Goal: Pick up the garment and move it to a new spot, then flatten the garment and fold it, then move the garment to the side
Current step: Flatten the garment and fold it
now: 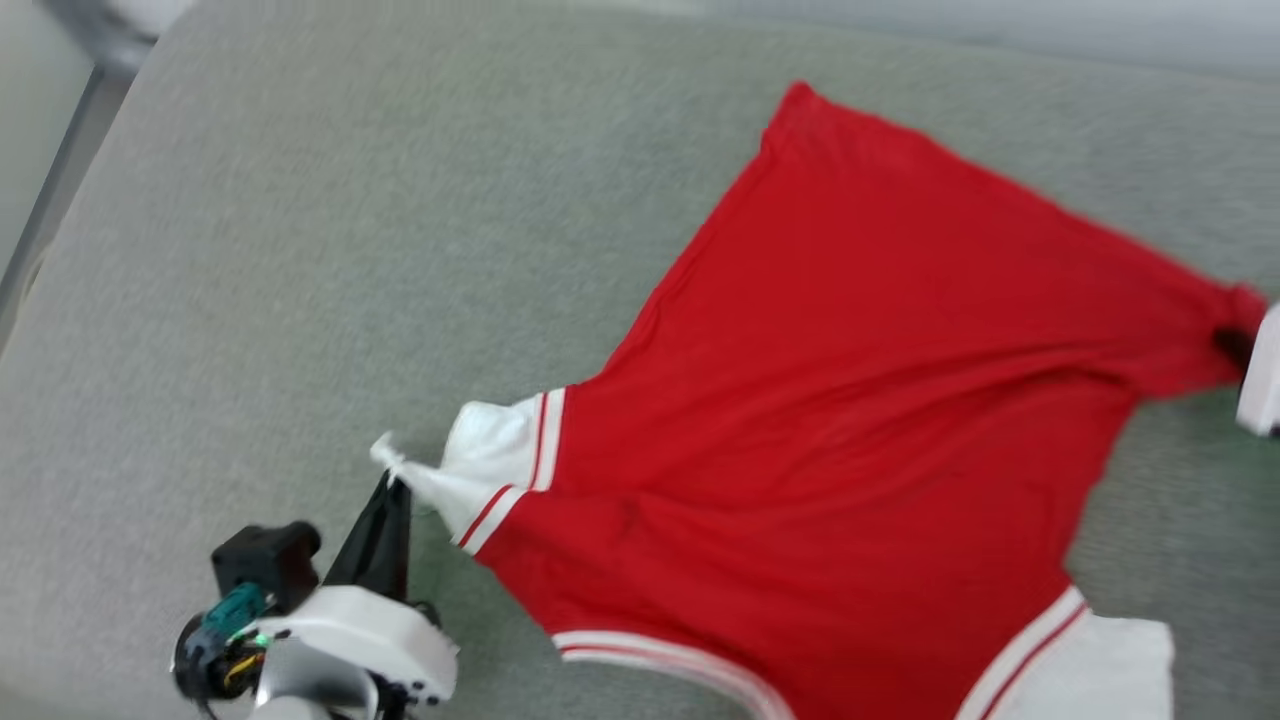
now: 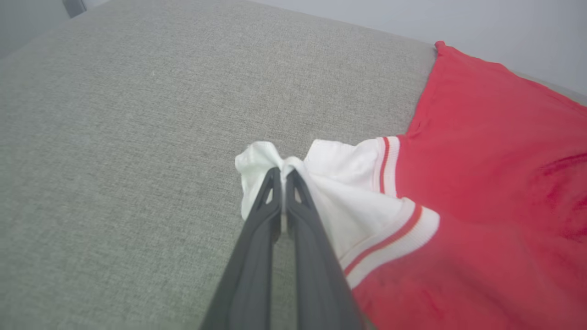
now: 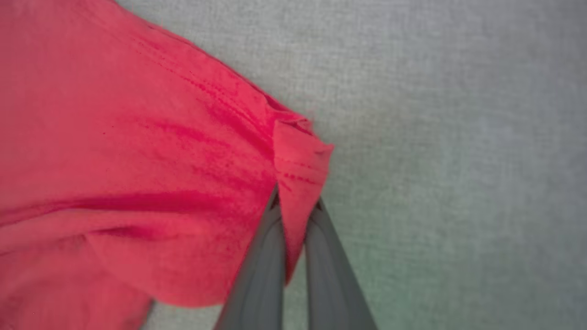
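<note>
Left claw (image 2: 283,174) pinching garment (image 1: 850,400) sleeve, right claw (image 3: 296,204) hem

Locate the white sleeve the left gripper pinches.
The white sleeve lies lower left in the head view on the grey fabric, its tip clamped by the left gripper, joining the red jersey.

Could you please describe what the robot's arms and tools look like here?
The left tool has two long, slim, dark grey fingers with triangular cut-outs near the tips. Behind it sit a glossy white wrist housing, a black boxy module and a teal connector. The right tool has matching dark fingers and a white casing.
</note>
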{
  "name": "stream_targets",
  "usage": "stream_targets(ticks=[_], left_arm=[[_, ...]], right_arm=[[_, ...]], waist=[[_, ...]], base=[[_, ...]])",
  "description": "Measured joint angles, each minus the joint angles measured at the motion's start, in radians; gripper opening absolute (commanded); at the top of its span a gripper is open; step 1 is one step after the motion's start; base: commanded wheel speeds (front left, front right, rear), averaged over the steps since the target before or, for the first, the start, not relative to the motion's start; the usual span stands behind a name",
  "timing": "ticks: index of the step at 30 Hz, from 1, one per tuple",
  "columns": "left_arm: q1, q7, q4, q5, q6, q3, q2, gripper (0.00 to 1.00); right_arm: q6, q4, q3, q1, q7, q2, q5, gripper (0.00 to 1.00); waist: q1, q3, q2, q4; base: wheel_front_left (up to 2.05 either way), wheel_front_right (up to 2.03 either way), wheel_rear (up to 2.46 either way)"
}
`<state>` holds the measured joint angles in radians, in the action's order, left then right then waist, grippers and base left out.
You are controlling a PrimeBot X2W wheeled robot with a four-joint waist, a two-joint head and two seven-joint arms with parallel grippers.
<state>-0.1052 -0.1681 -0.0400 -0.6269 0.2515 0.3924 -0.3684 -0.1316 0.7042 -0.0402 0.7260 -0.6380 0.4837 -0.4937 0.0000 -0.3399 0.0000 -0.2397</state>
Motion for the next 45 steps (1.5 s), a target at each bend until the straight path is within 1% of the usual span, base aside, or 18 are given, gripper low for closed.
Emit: stream_targets(ticks=[3,4,6,11,12,13,18,19,24,25,27,28,29,31,35,38,42,45], left_arm=[[0.033,0.016,-0.011,-0.018,0.006,-0.014,-0.019,0.00],[0.054,0.022,-0.021,-0.031,0.008,-0.023,-0.031,0.00],[0.073,0.028,-0.028,-0.041,0.008,-0.030,-0.039,0.00],[0.133,0.044,-0.040,-0.065,0.018,-0.046,-0.062,0.00],[0.133,0.044,-0.040,-0.065,0.018,-0.046,-0.062,0.00],[0.155,0.051,-0.047,-0.076,0.021,-0.049,-0.065,0.00],[0.185,0.065,-0.065,-0.100,0.012,-0.052,-0.070,0.00],[0.185,0.065,-0.065,-0.100,0.012,-0.052,-0.070,0.00],[0.211,0.066,-0.081,-0.113,0.011,-0.053,-0.071,0.00],[0.212,0.067,-0.081,-0.115,0.011,-0.053,-0.071,0.00],[0.212,0.070,-0.083,-0.117,0.007,-0.052,-0.072,0.00],[0.210,0.070,-0.084,-0.117,0.007,-0.051,-0.072,0.00],[0.208,0.073,-0.086,-0.117,0.007,-0.051,-0.072,0.00],[0.206,0.077,-0.087,-0.117,0.007,-0.049,-0.075,0.00],[0.193,0.080,-0.081,-0.113,0.007,-0.044,-0.081,0.00],[0.177,0.080,-0.068,-0.107,0.008,-0.041,-0.080,0.00],[0.149,0.076,-0.056,-0.097,0.008,-0.036,-0.075,0.00],[0.124,0.072,-0.045,-0.088,0.008,-0.027,-0.067,0.00]], right_arm=[[0.000,-0.079,0.002,-0.119,0.022,-0.001,-0.018,0.00],[0.000,-0.133,0.012,-0.205,0.038,-0.012,-0.028,0.00],[0.000,-0.191,0.026,-0.295,0.048,-0.021,-0.026,0.00],[0.000,-0.338,0.096,-0.540,0.055,-0.085,-0.022,0.00],[0.000,-0.338,0.096,-0.540,0.055,-0.085,-0.022,0.00],[0.000,-0.396,0.126,-0.632,0.044,-0.121,-0.020,0.00],[0.000,-0.518,0.210,-0.828,-0.006,-0.216,0.011,0.00],[0.000,-0.518,0.210,-0.828,-0.006,-0.216,0.011,0.00],[0.000,-0.602,0.265,-0.968,-0.050,-0.344,0.042,0.00],[0.000,-0.609,0.270,-0.983,-0.053,-0.362,0.045,0.00],[0.000,-0.623,0.278,-0.994,-0.046,-0.377,0.055,0.00],[0.001,-0.632,0.279,-0.992,-0.031,-0.381,0.057,0.46],[0.001,-0.636,0.279,-0.988,-0.012,-0.384,0.061,1.00],[0.001,-0.644,0.282,-0.966,0.044,-0.393,0.071,1.00],[0.001,-0.639,0.280,-0.887,0.174,-0.388,0.091,1.00],[0.001,-0.609,0.266,-0.813,0.293,-0.361,0.116,1.00],[0.001,-0.533,0.192,-0.714,0.395,-0.326,0.124,1.00],[0.001,-0.459,0.119,-0.613,0.420,-0.281,0.110,1.00]], waist=[[0.0000,0.041,0.0000,0.040],[0.0000,0.069,0.0000,0.067],[-0.0001,0.098,0.0000,0.093],[-0.0001,0.173,0.0000,0.153],[-0.0001,0.173,0.0000,0.153],[-0.0001,0.200,0.0000,0.175],[-0.0002,0.260,0.0000,0.215],[-0.0002,0.260,0.0000,0.215],[-0.0003,0.295,0.0000,0.245],[-0.0002,0.297,0.0000,0.250],[-0.0002,0.298,0.0000,0.256],[-0.0002,0.296,0.0000,0.257],[0.0000,0.295,0.0000,0.258],[0.0000,0.293,0.0000,0.258],[0.0001,0.284,0.0000,0.253],[0.0001,0.275,0.0000,0.244],[0.0001,0.255,0.0000,0.227],[0.0001,0.233,0.0000,0.213]], base=[[0.00,0.00,0.00],[0.00,0.00,0.00],[0.00,0.00,0.00],[0.00,0.00,0.00],[0.00,0.00,0.00],[0.00,0.00,0.00],[0.00,0.00,0.00],[0.00,0.00,0.00],[0.00,0.00,0.00],[0.00,0.00,0.00],[0.00,0.00,0.00],[0.00,0.00,0.00],[0.00,0.00,0.00],[0.00,0.00,0.00],[0.00,0.00,0.00],[0.00,0.00,0.00],[0.00,0.00,0.00],[0.00,0.00,0.00]])
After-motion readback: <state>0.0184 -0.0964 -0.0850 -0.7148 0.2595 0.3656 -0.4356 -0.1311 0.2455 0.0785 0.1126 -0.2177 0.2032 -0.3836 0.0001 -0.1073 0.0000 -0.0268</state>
